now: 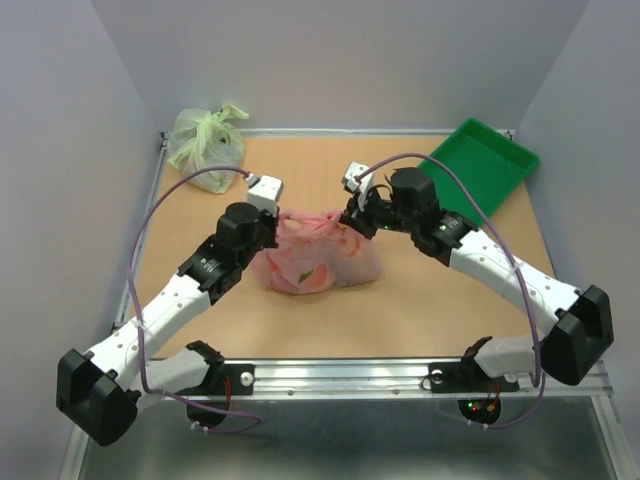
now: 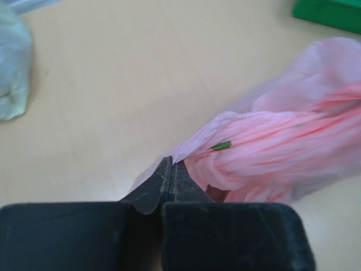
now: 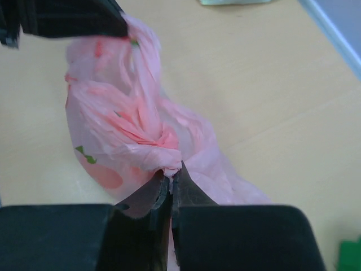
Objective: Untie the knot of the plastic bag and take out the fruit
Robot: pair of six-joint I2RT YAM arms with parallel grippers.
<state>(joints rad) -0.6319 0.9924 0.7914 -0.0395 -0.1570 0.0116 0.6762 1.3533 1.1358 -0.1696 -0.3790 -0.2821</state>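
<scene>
The pink plastic bag (image 1: 318, 262) lay on the middle of the desk (image 1: 420, 300), well apart from every edge, with both arms reaching over it. The left gripper (image 2: 171, 169) was clenched, its fingertips pressed together on a stretched fold of the bag's film at the bag's left top. The right gripper (image 3: 171, 179) was also clenched, pinching the plastic right at the knot (image 3: 161, 144), a twisted pink bunch on the bag's upper side. A band of gathered plastic ran taut between the two grippers. Reddish blotches (image 1: 312, 276) with small green flecks showed on the film; whether they were fruit or print could not be told. A pale green bag (image 1: 207, 138) sat at the far left corner, and a green tray (image 1: 483, 165) lay tilted at the far right corner.
</scene>
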